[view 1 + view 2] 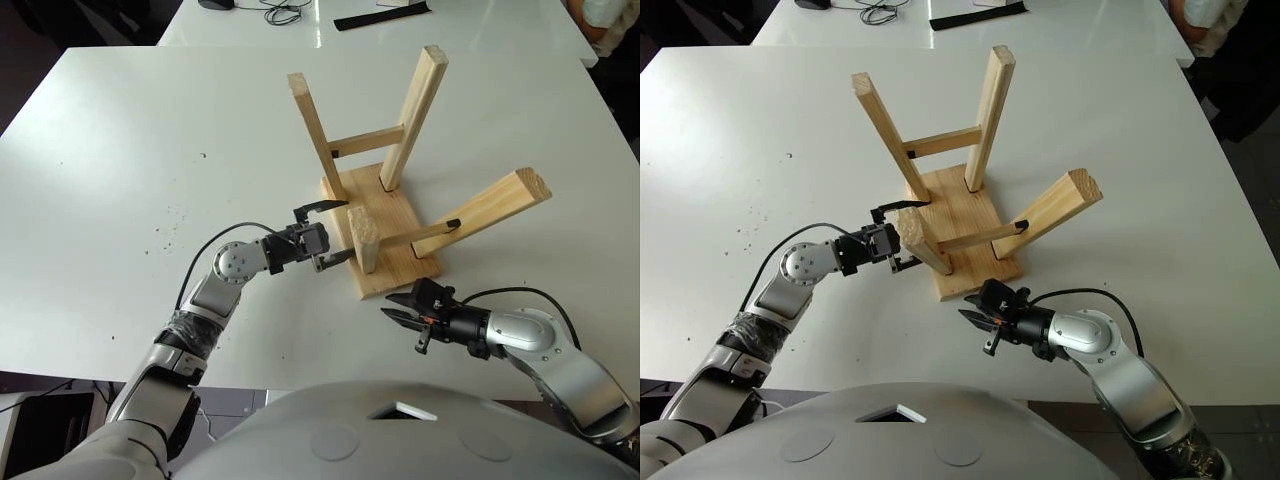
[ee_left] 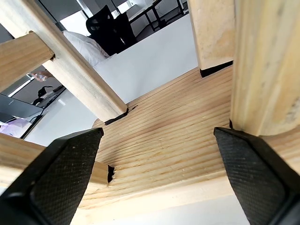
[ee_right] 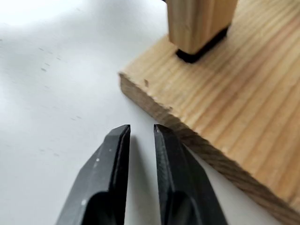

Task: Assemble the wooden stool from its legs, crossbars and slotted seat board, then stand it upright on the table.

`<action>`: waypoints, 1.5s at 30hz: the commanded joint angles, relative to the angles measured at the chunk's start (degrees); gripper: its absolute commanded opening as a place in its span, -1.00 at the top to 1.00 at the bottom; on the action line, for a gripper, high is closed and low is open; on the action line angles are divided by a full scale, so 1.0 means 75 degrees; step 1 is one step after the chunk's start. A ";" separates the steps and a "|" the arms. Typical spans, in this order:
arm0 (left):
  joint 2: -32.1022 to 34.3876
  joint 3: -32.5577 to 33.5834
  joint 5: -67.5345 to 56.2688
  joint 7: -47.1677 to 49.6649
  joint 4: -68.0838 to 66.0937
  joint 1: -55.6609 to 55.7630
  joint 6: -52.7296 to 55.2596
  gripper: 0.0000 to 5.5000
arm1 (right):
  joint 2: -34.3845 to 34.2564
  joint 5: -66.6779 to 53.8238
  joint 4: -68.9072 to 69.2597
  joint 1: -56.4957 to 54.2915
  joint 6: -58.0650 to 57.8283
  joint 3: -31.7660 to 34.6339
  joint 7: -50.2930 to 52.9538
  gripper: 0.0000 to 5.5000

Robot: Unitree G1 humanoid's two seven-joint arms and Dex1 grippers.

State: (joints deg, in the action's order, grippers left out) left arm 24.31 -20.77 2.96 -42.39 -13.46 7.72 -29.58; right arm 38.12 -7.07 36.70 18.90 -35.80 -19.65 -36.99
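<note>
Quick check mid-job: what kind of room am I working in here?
Probably an office or lab workspace: a wide white table, a second table behind it with cables on it, and a black office chair in the left wrist view.

The seat board [image 3: 225, 98] is pale bare wood with visible grain and a rough edge; the legs [image 1: 415, 115] match. The counter [image 1: 150, 130] is smooth, glossy white. The left tool [image 1: 348, 228] has matt black, finely textured pads [image 2: 61, 173].
</note>
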 commanded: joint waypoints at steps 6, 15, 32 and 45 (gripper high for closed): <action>-0.0149 -0.0723 0.0302 -0.0167 0.1324 -0.0600 0.0555 -0.60 | 0.0297 0.0741 -0.1876 -0.0296 0.0978 0.0658 0.0498 0.99; 0.1394 0.1209 -0.0399 -0.0209 0.0335 -0.0778 0.0667 -0.60 | 0.0448 0.1244 -0.2656 -0.0346 0.1578 0.1118 0.0831 0.99; 0.0280 0.1689 0.1457 0.4298 -0.6985 0.4376 0.0236 -0.60 | -0.0466 0.1615 -0.2802 -0.0978 0.1344 0.0684 0.1258 0.99; -0.0617 0.0893 0.1931 0.2604 -0.7977 0.3532 -0.1059 -0.60 | -0.0731 0.1971 -0.3358 -0.1543 0.1483 0.0343 0.1233 0.99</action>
State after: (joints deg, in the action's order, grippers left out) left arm 21.17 -12.54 16.21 -16.42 -72.20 38.95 -36.77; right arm 33.30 7.03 14.45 5.89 -22.96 -14.90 -26.59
